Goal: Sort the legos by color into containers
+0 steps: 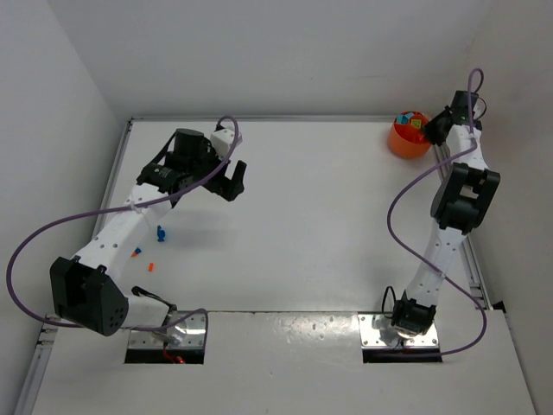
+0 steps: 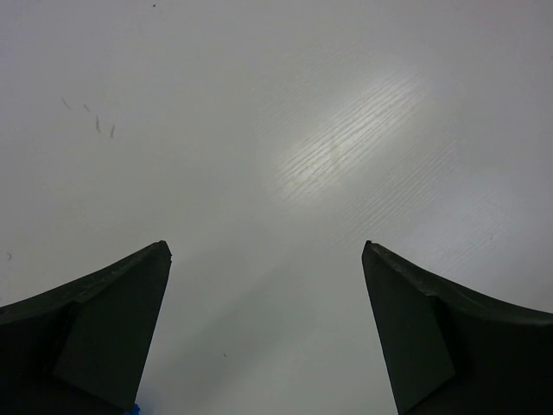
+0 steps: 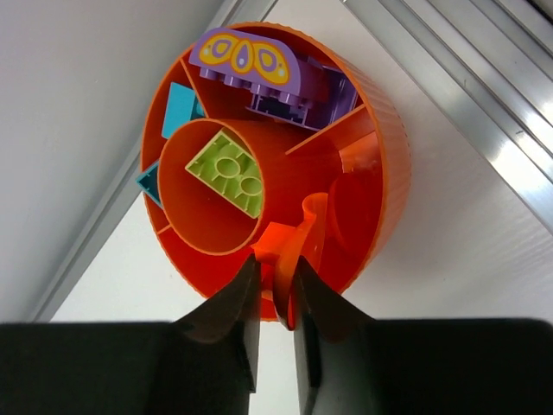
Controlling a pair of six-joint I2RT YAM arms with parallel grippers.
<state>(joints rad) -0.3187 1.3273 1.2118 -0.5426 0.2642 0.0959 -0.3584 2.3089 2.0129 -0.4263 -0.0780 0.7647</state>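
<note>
At the far right corner, the right gripper point(image 3: 276, 268) pinches an orange brick point(image 3: 278, 240) directly above the near compartment of the orange tub point(image 3: 384, 173) (green, cyan and purple pieces inside); the left gripper point(image 2: 266, 246) gapes empty, nearer the loose blue brick point(image 1: 161, 233).

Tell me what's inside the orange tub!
The orange tub holds a green brick in its middle cup, with purple pieces and cyan pieces in outer sections. The right claw covers part of the nearest section.
</note>
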